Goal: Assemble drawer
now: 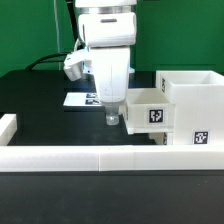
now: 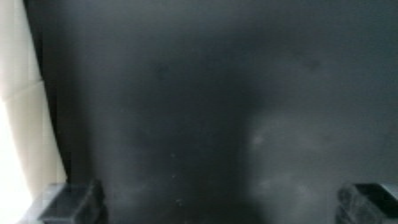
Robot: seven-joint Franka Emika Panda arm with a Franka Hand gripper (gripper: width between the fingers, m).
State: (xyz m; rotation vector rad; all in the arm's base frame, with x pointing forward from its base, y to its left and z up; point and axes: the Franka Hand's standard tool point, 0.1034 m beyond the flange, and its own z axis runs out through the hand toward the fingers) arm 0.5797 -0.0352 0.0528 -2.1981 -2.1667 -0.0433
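Apparently jaws open, beside drawer tray

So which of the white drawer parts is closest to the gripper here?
The smaller open-top tray, with the tag on its front. It sits right beside the gripper, on the exterior view's right. The taller housing stands beside it, farther right.

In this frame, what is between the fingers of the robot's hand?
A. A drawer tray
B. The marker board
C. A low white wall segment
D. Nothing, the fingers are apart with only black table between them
D. In the wrist view the fingers stand wide apart with only bare black table between them, and in the exterior view the hand hangs beside the tray without holding it.
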